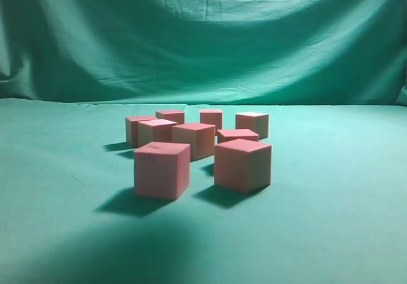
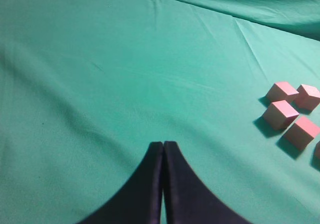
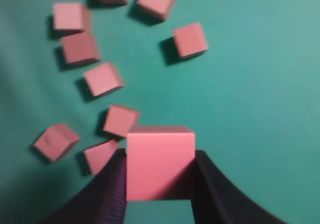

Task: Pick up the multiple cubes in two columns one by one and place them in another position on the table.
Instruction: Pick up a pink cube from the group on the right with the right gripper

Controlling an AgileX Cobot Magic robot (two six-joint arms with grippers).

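A green cloth covers the bench (image 1: pixel 57 169) and rises behind it as a draped backdrop (image 1: pixel 191 36), creased in long folds.

Nearest in the exterior view, two pink cubes (image 1: pixel 162 169) stand side by side but apart, each casting a shadow toward the front left. Behind them the rest of the cluster sits in a loose huddle, some close together, none stacked, reaching back toward the foot of the backdrop. At the top edge of that view, a blurred pink patch shows high above the cluster, probably the carried cube, though it is too cut off to be sure.

The right claw (image 3: pixel 160 184) is partly closed, its two black fingers pressed against the sides of a single cube (image 3: pixel 160 161), held well clear of the cloth with nine others scattered below and beyond it. The left claw (image 2: pixel 163 174) is fully closed and empty, hovering over bare cloth with a few cubes off to its right.

By my judgement the step in hand is the carry: one cube lifted, not yet set down. The next move calls for travelling to an open patch of cloth well apart from the cluster, lowering until the cube's base rests flat, and only then spreading the fingers, so it does not tip.
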